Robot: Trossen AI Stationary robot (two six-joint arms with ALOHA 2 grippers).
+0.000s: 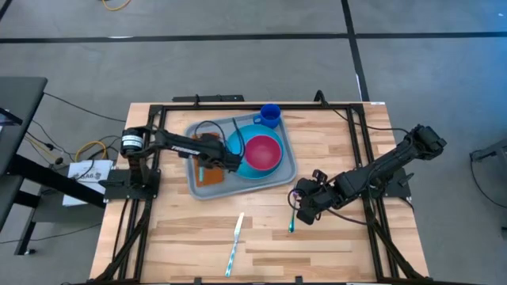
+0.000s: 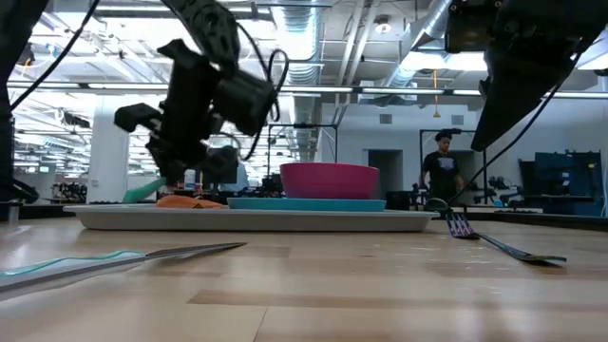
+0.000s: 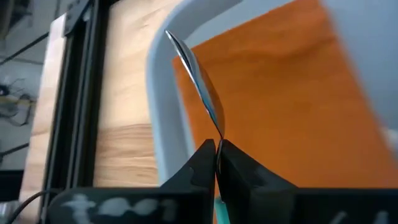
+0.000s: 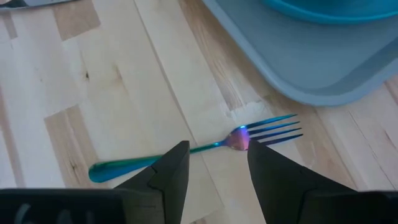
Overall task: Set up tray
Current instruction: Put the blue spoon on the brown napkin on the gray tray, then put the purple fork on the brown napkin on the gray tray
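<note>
Wooden table (image 1: 190,229) carries the tray (image 1: 279,180) at its far middle (plate (image 1: 249,168), pink bowl (image 1: 263,152) and napkin (image 1: 212,174) inside). Left gripper (image 3: 217,149) pinches a spoon (image 3: 198,81) above the napkin. Right gripper (image 4: 217,163) hangs spread over a fork (image 4: 205,148) beside the tray.

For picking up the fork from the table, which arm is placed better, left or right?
The right. Its gripper is open directly above the fork, which lies on the table beside the tray. The left gripper is over the napkin, shut on a spoon.
</note>
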